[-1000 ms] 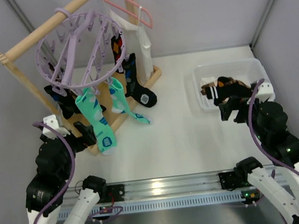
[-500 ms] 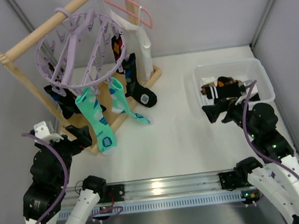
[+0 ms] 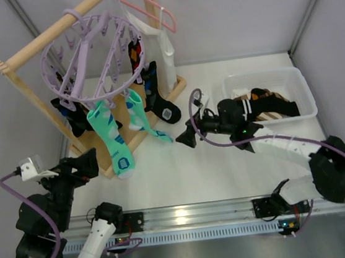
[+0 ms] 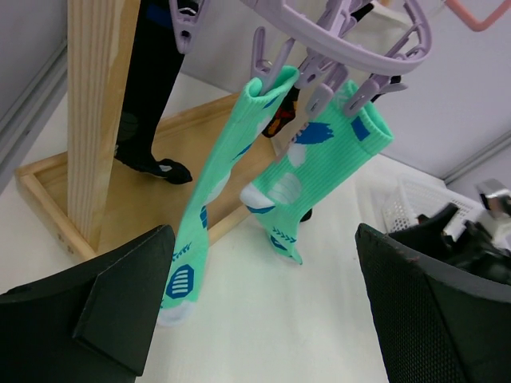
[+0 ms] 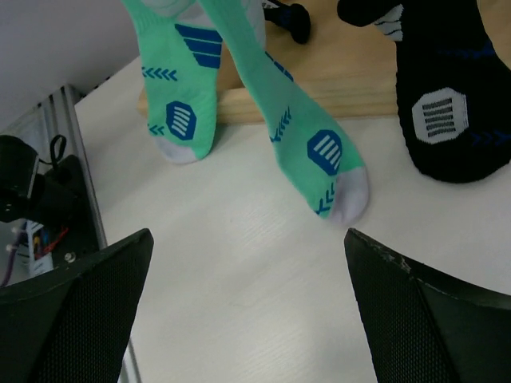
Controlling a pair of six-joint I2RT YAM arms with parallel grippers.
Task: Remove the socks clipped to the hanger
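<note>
**Away from the bin (image 3: pixel 302 86), the right gripper (image 3: pixel 186 140) crosses to the socks (image 3: pixel 113 142)**

It has swung across the table (image 3: pixel 226 166) and now sits just short of a mint-green sock's toe (image 3: pixel 161 136), fingers spread wide and empty. The left gripper (image 3: pixel 89 163) has drawn back, also spread with nothing in it. The socks hang clipped to the lavender hanger (image 3: pixel 92 57) on the wooden rail (image 3: pixel 38 41). More lie in the bin.

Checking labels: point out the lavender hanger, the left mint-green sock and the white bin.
lavender hanger (image 3: pixel 81 61), top external view, on its central stem.
left mint-green sock (image 3: pixel 110 142), top external view, on the middle of its length.
white bin (image 3: pixel 260 74), top external view, on its far rim.
</note>
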